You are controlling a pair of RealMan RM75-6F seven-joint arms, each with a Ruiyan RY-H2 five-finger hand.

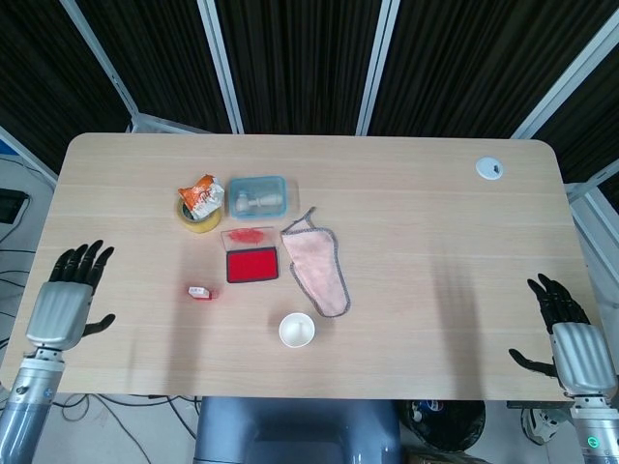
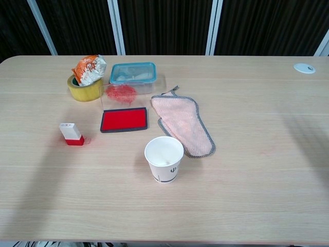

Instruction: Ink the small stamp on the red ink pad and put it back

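The small stamp (image 1: 199, 292) (image 2: 71, 134), white with a red base, lies on the table left of the red ink pad (image 1: 252, 265) (image 2: 124, 119). The pad's clear lid (image 2: 121, 93) stands open behind it, smeared with red. My left hand (image 1: 70, 294) hovers over the table's left edge with fingers spread and holds nothing, well left of the stamp. My right hand (image 1: 569, 333) is at the near right corner, fingers apart and empty. Neither hand shows in the chest view.
A white paper cup (image 1: 297, 330) (image 2: 164, 158) stands in front of the pad. A pink cloth (image 1: 317, 266) (image 2: 184, 125) lies to its right. Behind are a yellow tape roll (image 2: 85, 88) with an orange packet (image 2: 89, 68) and a blue-rimmed box (image 2: 132, 73). A white disc (image 1: 489, 168) sits far right.
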